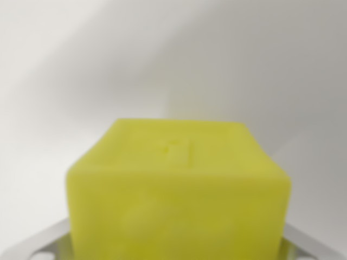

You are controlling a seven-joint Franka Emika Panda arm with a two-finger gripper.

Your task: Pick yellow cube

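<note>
The yellow cube fills the lower middle of the wrist view, very close and slightly blurred, with a faint embossed mark on its top face. My gripper sits around its base. Silver metal finger parts show at the bottom left and bottom right, pressed against the cube's two sides. The fingertips themselves are hidden by the cube, and the gripper looks shut on it.
Behind the cube lies a plain white surface crossed by soft grey shadows. No other object or edge is in view.
</note>
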